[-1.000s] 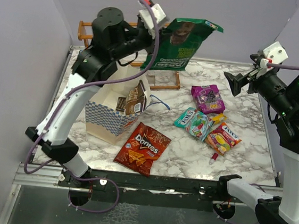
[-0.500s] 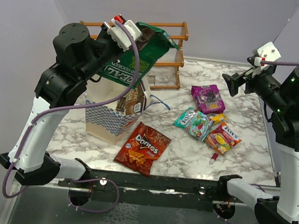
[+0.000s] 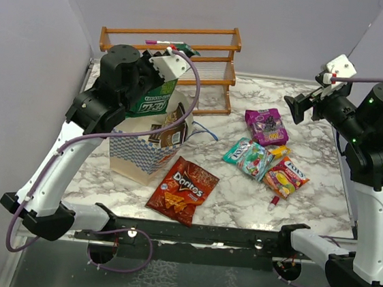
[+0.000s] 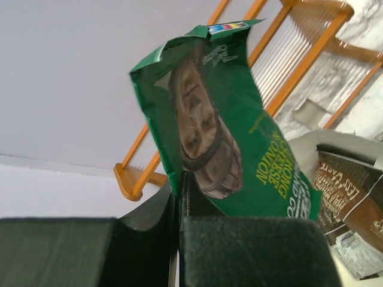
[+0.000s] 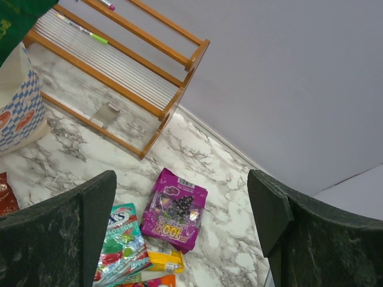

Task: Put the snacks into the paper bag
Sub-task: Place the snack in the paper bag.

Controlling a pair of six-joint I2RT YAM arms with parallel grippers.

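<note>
The left gripper [image 4: 179, 200] is pinching an edge of the green chip packet [image 4: 222, 137] between nearly closed fingers above the checkered paper bag [image 3: 134, 157]; the right gripper [image 5: 182, 206] is gaping empty.

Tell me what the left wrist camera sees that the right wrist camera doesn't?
Only the left wrist view: the left gripper pinching the green chip bag, and a brown packet inside the paper bag. Only the right wrist view: the open right gripper, a purple candy pack and a teal pack. Both: the wooden rack, the paper bag, and at least a corner of the green chip bag.
</note>
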